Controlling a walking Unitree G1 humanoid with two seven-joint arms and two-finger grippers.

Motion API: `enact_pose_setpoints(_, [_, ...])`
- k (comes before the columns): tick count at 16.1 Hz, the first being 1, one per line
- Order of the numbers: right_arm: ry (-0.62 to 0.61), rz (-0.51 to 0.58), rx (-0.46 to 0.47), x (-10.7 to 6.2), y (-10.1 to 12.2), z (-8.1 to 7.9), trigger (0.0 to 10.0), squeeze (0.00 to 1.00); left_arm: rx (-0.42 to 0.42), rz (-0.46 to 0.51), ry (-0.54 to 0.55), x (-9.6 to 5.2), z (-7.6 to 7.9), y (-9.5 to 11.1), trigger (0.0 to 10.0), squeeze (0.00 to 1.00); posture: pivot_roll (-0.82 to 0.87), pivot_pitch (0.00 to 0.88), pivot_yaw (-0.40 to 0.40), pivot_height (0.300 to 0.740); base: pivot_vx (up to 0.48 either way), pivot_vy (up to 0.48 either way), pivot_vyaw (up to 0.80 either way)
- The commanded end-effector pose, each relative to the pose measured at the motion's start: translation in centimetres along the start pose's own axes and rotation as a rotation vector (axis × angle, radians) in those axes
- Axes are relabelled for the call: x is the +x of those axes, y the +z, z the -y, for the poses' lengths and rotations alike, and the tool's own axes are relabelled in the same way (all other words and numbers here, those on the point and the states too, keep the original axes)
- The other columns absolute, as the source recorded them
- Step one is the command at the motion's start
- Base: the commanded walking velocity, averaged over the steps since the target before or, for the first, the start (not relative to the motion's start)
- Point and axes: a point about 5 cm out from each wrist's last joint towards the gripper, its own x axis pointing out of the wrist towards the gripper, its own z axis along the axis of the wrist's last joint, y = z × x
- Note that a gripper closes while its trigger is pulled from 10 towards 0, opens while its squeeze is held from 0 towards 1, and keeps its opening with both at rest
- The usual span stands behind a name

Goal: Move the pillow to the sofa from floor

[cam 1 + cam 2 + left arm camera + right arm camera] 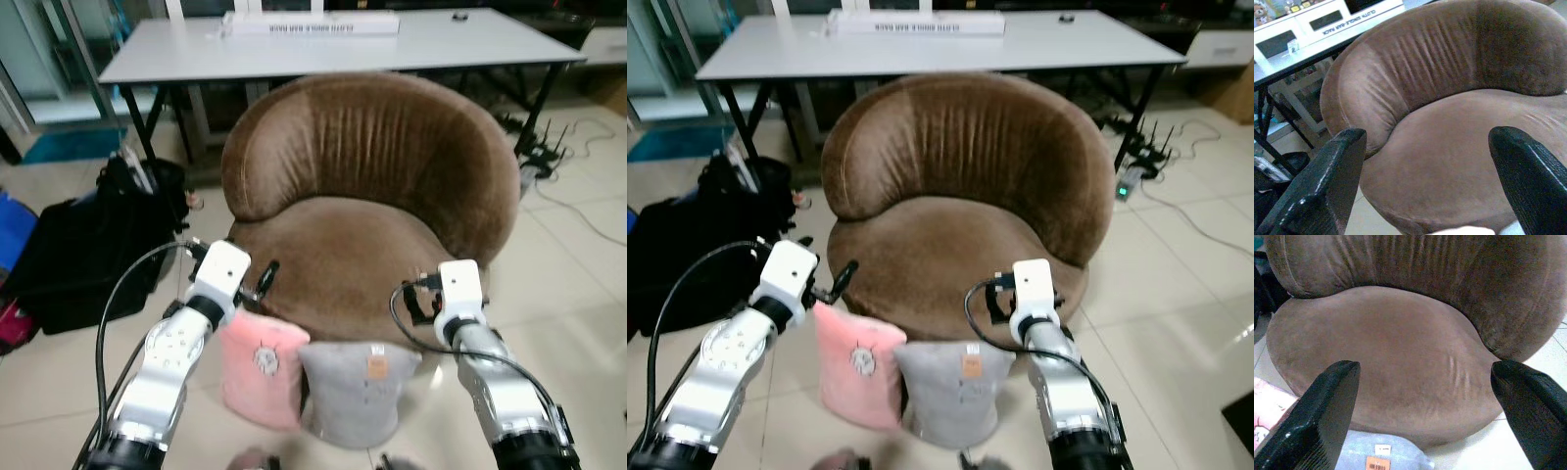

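A pink pillow [260, 370] and a grey pillow [358, 394] stand side by side on the tiled floor, leaning against the front of the round brown sofa chair [372, 186]. My left gripper [1425, 142] hangs open just above the pink pillow's top edge, facing the sofa seat. Above the grey pillow's right corner, my right gripper [1425, 366] is open too, with the seat [1391, 347] between its fingers. Neither gripper holds anything. The grey pillow [1381, 458] carries an orange tag.
A grey table [333, 49] with a long white box [313, 22] stands behind the sofa. A black bag [78, 255] lies on the floor to the left. Cables and a power strip [549, 157] run along the floor at right.
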Motion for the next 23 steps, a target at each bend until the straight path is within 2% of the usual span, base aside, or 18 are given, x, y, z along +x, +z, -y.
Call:
enact_pose_setpoints(1, [0.002,0.004,0.004,0.02,0.18,0.02,10.0,0.0,-0.001,-0.009,-0.008,-0.05,0.11,-0.27,10.0,0.0,0.04,0.0,0.028,0.64,0.0,0.0,0.0])
enact_pose_setpoints(8, [0.003,0.008,0.013,0.06,0.32,-0.49,10.0,0.0,0.031,-0.018,-0.001,0.37,-0.12,-0.1,10.0,0.0,0.06,0.0,0.034,0.63,0.0,0.0,0.0])
enact_pose_setpoints(13, [0.033,0.009,-0.009,0.44,0.72,-0.63,10.0,0.0,0.017,-0.024,0.033,0.38,0.05,-0.26,10.0,0.0,0.08,0.0,-0.003,0.63,0.0,0.0,0.0])
enact_pose_setpoints(20, [0.026,0.001,0.01,0.25,0.46,-0.62,10.0,0.0,0.02,-0.019,0.03,0.4,0.19,-0.15,10.0,0.0,0.07,0.0,0.003,0.63,0.0,0.0,0.0])
enact_pose_setpoints(23, [0.033,-0.001,0.003,0.4,0.55,-0.57,10.0,0.0,0.009,-0.009,0.048,0.51,0.03,0.01,10.0,0.0,0.07,0.0,-0.006,0.63,0.28,0.0,-0.54])
